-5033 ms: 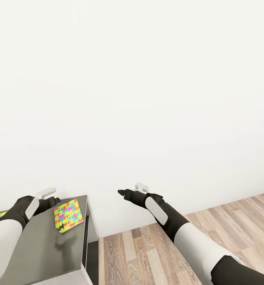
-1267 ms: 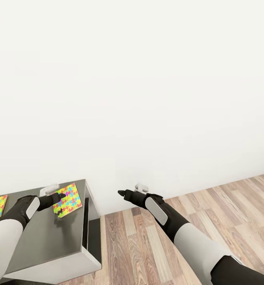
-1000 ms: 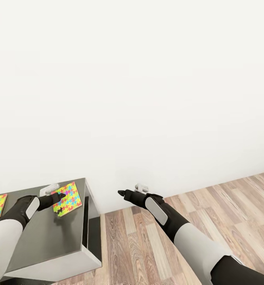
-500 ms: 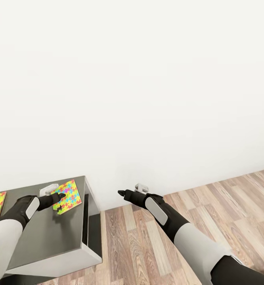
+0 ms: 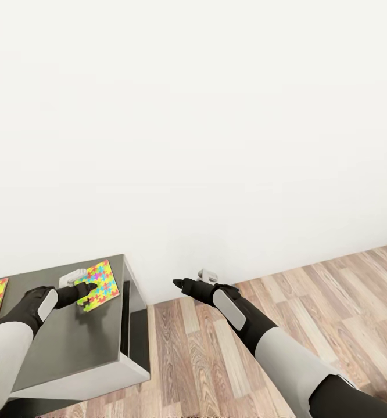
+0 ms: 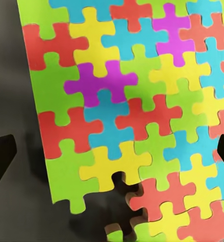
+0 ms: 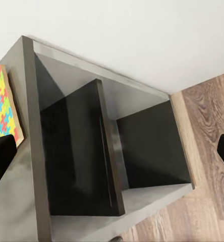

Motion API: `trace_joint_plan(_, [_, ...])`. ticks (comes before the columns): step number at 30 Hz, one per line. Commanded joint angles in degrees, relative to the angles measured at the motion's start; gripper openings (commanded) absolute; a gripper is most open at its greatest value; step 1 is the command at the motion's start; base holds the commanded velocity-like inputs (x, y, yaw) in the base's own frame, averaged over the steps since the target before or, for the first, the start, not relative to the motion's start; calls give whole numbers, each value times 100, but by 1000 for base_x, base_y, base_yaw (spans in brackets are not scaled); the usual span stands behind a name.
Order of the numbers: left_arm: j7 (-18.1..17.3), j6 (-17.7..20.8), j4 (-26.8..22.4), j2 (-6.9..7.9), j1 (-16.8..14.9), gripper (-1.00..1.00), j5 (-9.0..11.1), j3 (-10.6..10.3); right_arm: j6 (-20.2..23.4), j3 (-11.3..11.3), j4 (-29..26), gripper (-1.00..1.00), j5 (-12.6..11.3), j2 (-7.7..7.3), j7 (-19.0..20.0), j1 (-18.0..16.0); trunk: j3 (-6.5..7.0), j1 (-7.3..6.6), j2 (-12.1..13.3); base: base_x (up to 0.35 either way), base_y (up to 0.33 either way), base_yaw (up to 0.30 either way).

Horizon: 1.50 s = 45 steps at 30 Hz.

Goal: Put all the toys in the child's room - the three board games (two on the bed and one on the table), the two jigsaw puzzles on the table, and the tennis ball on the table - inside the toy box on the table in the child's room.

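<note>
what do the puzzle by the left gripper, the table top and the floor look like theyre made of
Jigsaw puzzle: thin matte card or foam, flat bright interlocking pieces. Table top: smooth dark grey laminate or painted board, faint sheen. Floor: wood planks, visible grain and seams.

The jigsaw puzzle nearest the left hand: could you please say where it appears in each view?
Head view: jigsaw puzzle lies at lower left, on the table near its right end, beside the left hand.
Left wrist view: fills most of the picture.
Right wrist view: a strip at the left edge.
Shared landmark: the dark table top.
</note>
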Motion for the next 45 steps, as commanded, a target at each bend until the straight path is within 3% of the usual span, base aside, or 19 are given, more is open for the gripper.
trace_joint_plan(1, [-57, 47, -6, -2, -3, 100, 22, 34, 11, 12, -3, 100, -28, -2, -15, -8, -20, 3, -11, 0, 0, 0])
trace_joint_plan(13, [-361, 41, -6, -2, -2, 100, 7, 25, 11, 12, -2, 100, -26, 5, -20, -8, -133, 3, -11, 0, 0, 0])
trace_joint_plan(38, [-371, 38, -6, -2, -1, 100, 8, 20, -31, 21, -2, 100, 6, 7, -15, -5, -196, 3, -11, 0, 0, 0])
trace_joint_plan(43, [-189, -120, 89, -116, -57, 100, -43, -24, 65, -57, 33, 100, 60, 104, -5, 33, -196, 3, -11, 0, 0, 0])
trace_joint_plan(45, [-171, -158, 89, -133, -46, 100, 81, -21, 52, -42, 35, 100, 59, 102, -8, 32, -196, 3, -11, 0, 0, 0])
